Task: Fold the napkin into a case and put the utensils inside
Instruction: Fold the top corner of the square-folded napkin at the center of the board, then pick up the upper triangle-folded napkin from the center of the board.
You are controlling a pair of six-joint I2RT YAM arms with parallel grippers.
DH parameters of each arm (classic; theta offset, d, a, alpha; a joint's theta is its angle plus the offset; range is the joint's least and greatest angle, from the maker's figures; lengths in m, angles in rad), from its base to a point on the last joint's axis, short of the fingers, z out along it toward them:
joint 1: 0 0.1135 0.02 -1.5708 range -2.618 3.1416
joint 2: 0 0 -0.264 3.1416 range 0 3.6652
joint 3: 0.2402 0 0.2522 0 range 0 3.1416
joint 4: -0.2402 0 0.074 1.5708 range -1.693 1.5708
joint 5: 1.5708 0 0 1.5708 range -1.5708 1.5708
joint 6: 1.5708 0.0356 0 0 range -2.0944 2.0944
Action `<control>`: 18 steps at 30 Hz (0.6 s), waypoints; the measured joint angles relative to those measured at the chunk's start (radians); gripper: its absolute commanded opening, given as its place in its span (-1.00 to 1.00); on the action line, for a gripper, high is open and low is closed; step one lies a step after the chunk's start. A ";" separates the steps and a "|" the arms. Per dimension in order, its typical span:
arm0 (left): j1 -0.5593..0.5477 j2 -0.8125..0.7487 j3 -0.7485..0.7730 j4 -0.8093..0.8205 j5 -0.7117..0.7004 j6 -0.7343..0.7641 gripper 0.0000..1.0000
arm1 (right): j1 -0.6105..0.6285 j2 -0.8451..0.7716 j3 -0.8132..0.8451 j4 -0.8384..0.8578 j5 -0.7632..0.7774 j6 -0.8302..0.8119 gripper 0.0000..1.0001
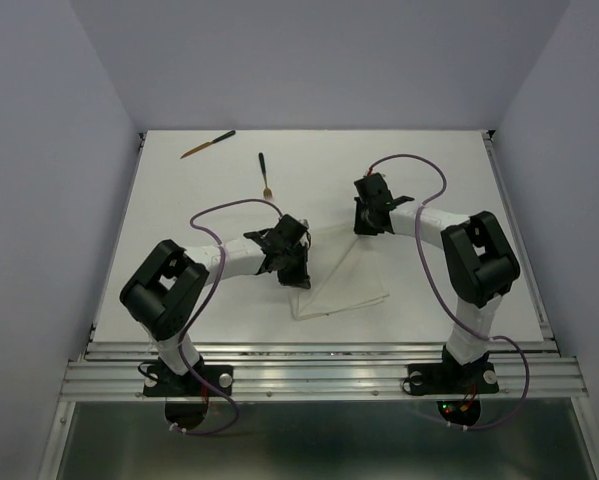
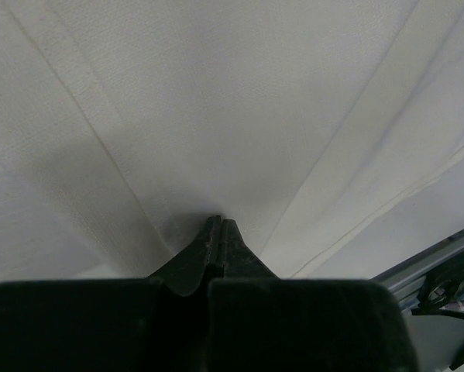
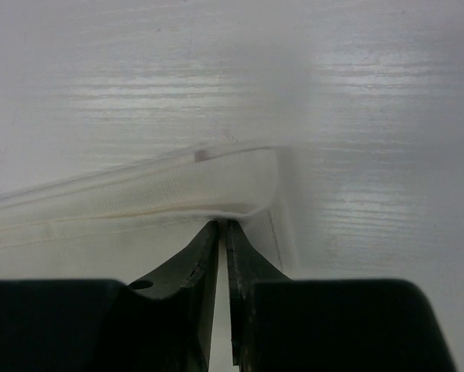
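The white napkin [image 1: 344, 280] lies partly folded in the middle of the table, between my two grippers. My left gripper [image 1: 297, 272] is at its left edge, jaws shut, and creases in the cloth [image 2: 239, 93] run out from the fingertips [image 2: 220, 223]. My right gripper [image 1: 364, 226] is at its far corner, jaws closed on a folded, raised edge of the napkin [image 3: 177, 190]; its tips [image 3: 222, 225] pinch the cloth. Two thin brown utensils with dark ends lie far from the napkin, one at the far left [image 1: 207, 145] and one nearer the middle [image 1: 264, 174].
Purple cables [image 1: 229, 207] loop over both arms. A metal rail [image 1: 319, 350] runs along the near table edge and shows at the lower right of the left wrist view [image 2: 441, 256]. Grey walls close in the table on three sides.
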 measured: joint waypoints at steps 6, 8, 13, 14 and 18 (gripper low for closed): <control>-0.006 -0.003 -0.002 0.007 0.002 0.000 -1.00 | 0.000 -0.027 -0.011 -0.008 -0.026 -0.001 -0.69; -0.006 -0.028 -0.016 0.005 0.002 0.000 -1.00 | 0.000 -0.065 -0.025 -0.010 -0.049 0.000 -0.69; -0.007 -0.133 -0.061 -0.005 0.006 0.000 -1.00 | 0.026 -0.198 -0.072 -0.007 -0.093 0.011 -0.69; -0.006 -0.152 -0.074 -0.004 0.009 0.000 -1.00 | 0.036 -0.214 -0.082 -0.008 -0.098 0.014 -0.69; -0.007 -0.175 -0.124 -0.002 0.023 -0.001 -1.00 | 0.077 -0.235 -0.124 -0.004 -0.131 0.029 -0.69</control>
